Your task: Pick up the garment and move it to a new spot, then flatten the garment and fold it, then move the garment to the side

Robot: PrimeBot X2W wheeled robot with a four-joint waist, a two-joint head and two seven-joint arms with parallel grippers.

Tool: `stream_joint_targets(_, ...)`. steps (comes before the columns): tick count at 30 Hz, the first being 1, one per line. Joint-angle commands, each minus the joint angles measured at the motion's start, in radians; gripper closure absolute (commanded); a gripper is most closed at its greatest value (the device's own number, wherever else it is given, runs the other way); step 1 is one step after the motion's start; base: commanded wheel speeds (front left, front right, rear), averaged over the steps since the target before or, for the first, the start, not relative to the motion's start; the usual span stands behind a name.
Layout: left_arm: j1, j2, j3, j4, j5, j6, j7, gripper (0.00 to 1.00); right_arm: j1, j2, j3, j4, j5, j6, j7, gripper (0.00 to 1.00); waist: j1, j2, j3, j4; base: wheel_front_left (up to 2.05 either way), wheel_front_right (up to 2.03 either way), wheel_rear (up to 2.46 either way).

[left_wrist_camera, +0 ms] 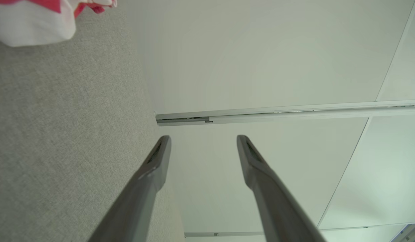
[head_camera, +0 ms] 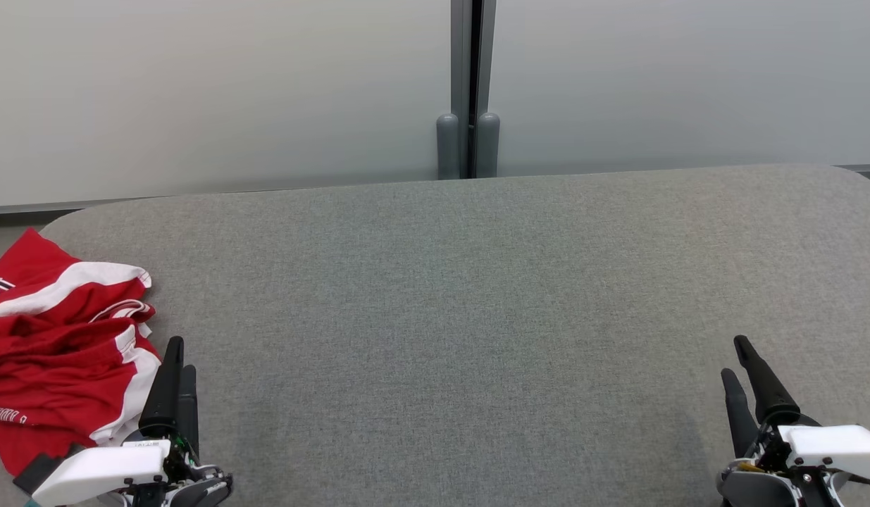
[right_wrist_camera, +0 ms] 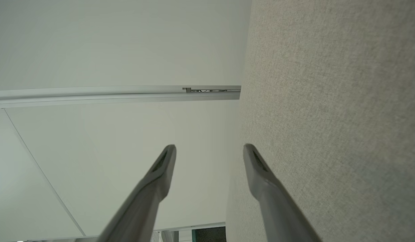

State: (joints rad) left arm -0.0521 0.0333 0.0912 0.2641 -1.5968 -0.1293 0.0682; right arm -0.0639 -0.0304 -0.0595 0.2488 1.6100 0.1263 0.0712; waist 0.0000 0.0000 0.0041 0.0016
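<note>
Head view: crumpled red-and-white garment [head_camera: 54, 338] at 8 o'clock on grey surface [head_camera: 449, 317]; left gripper [head_camera: 181, 355] at 7 o'clock, just beside it; right gripper [head_camera: 734, 357] at 5 o'clock, well apart. Left wrist view: gripper spread apart; garment edge at 11 o'clock. Right wrist view: gripper spread apart beside surface.

Bright, even, diffuse light, shadows faint and soft-edged on the bench [head_camera: 435, 317], head view sharp, wrist views wide-angle with wall seams [left_wrist_camera: 343, 174] bowed toward the edges, near fingers [left_wrist_camera: 140, 195] blurred, white of the garment [left_wrist_camera: 32, 27] washed out.
</note>
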Motion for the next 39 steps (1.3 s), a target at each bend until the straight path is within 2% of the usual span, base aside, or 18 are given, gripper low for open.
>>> stream_joint_targets(1,-0.023,0.009,-0.002,-0.027,0.019,0.000,-0.010,0.00,-0.032,-0.009,0.011,-0.030,-0.007,0.003,-0.012,0.00,0.0001,0.0000,0.000,0.000,0.00,0.00,0.00)
stream_joint_targets(14,-0.019,0.011,-0.007,-0.071,0.154,-0.001,-0.063,0.00,-0.042,-0.011,0.065,-0.079,-0.086,0.004,-0.067,0.00,0.0001,0.0000,0.000,0.002,0.00,0.00,0.00)
stream_joint_targets(27,-0.009,0.013,-0.031,-0.122,0.452,0.005,-0.114,0.00,-0.053,-0.014,0.120,-0.105,-0.336,0.004,-0.117,0.00,0.0001,0.0000,0.002,0.005,0.00,0.00,0.00)
stream_joint_targets(39,0.005,0.014,-0.071,-0.146,0.701,0.059,-0.155,0.00,-0.057,-0.016,0.150,-0.106,-0.594,0.005,-0.159,0.00,0.0001,0.0000,0.004,0.005,0.00,0.00,0.00)
